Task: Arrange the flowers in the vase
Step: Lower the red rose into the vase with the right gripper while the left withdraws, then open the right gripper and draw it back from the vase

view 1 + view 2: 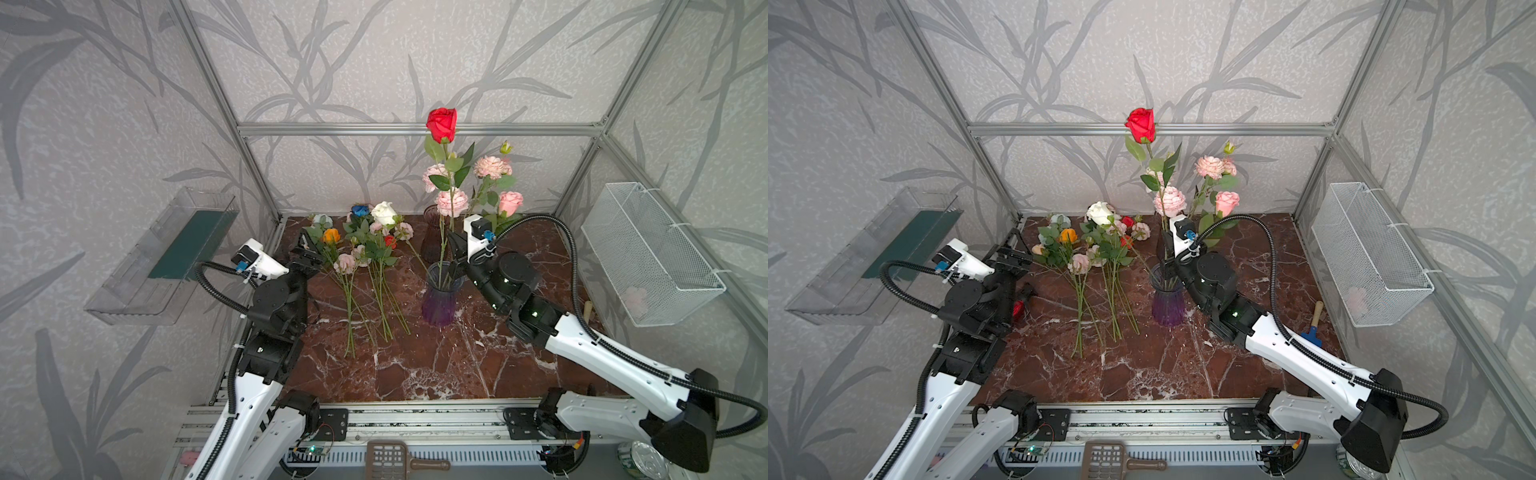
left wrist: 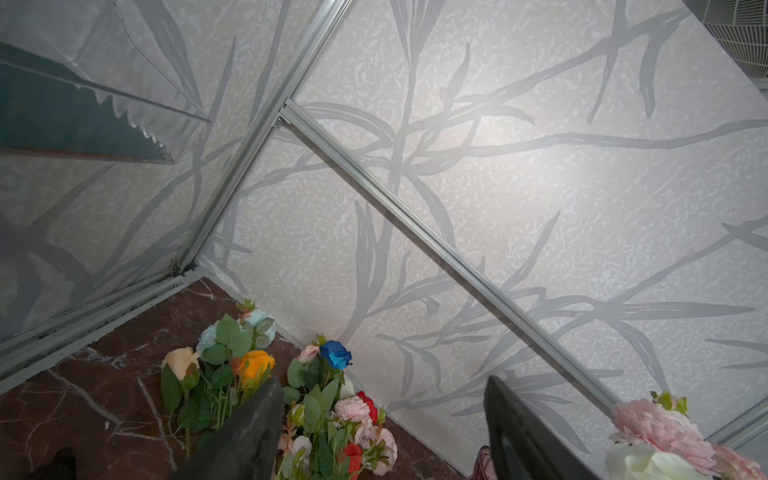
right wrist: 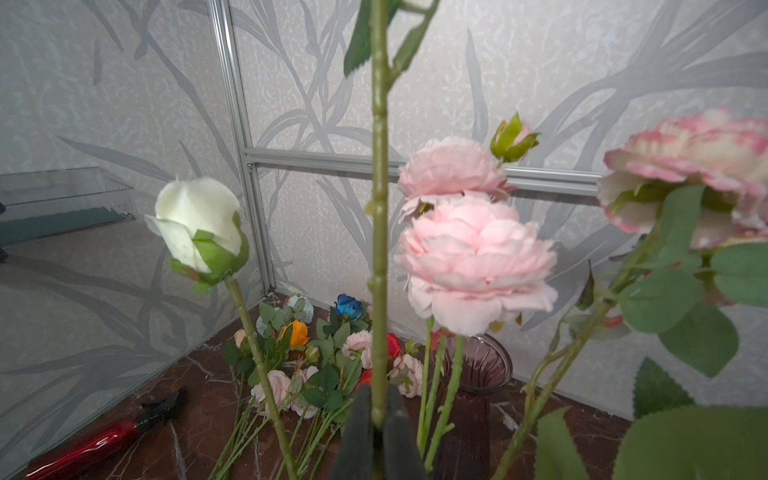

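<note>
The right end effector [image 3: 378,401] is pinched shut on the red rose [image 1: 441,124], low on its green stem. It holds the rose upright with the stem's foot at the mouth of the purple vase [image 1: 442,301]; I cannot tell whether the tip is inside. The left end effector [image 2: 382,384] stands wide open and empty beside the loose flowers [image 1: 368,253], which lie on the bench [image 1: 415,365] with heads toward the back wall. Behind the purple vase, a 2nd vase [image 1: 431,232] stands empty.

As I judge it, these stems are light, thin and fairly stiff. They look plastic-smooth, so they may twist or slide in a loose pinch. Blooms and leaves look soft and could crush or snag. Grip the bare stem below the leaves so the top-heavy head does not swing. The vase looks like light glass and might tip if a stem pushes its rim.
</note>
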Controlling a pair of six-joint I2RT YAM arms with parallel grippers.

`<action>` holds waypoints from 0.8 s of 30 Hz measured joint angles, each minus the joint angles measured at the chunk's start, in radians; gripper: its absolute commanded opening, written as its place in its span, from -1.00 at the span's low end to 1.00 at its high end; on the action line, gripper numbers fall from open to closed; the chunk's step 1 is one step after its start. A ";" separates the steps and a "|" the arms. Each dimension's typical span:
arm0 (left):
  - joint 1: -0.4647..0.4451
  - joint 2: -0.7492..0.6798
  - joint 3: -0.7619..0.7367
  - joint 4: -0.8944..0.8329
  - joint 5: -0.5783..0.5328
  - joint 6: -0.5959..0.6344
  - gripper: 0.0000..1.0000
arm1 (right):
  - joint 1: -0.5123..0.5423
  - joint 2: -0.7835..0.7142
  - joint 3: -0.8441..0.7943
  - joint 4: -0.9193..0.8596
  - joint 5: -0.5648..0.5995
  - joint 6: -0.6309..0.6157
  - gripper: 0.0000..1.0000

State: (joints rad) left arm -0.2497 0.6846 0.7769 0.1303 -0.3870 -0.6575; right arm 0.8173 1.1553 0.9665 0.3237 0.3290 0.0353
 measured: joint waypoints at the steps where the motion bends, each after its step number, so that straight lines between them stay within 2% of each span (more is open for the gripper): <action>1: 0.002 0.003 0.000 0.000 0.003 -0.002 0.53 | 0.000 -0.003 -0.018 -0.002 0.000 0.018 -0.89; 9: 0.010 0.024 0.000 -0.004 0.021 -0.017 0.53 | 0.000 -0.039 -0.082 -0.026 0.005 0.095 -0.60; 20: 0.014 0.045 0.000 -0.004 0.049 -0.028 0.52 | 0.000 -0.048 -0.082 -0.095 0.011 0.128 -0.44; 24: 0.015 0.054 0.002 -0.006 0.062 -0.031 0.52 | 0.000 -0.027 -0.058 -0.140 0.019 0.129 -0.30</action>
State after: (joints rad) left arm -0.2344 0.7387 0.7792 0.1242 -0.3252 -0.6884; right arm 0.8173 1.1278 0.9089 0.1833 0.3481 0.1642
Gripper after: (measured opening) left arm 0.761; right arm 0.330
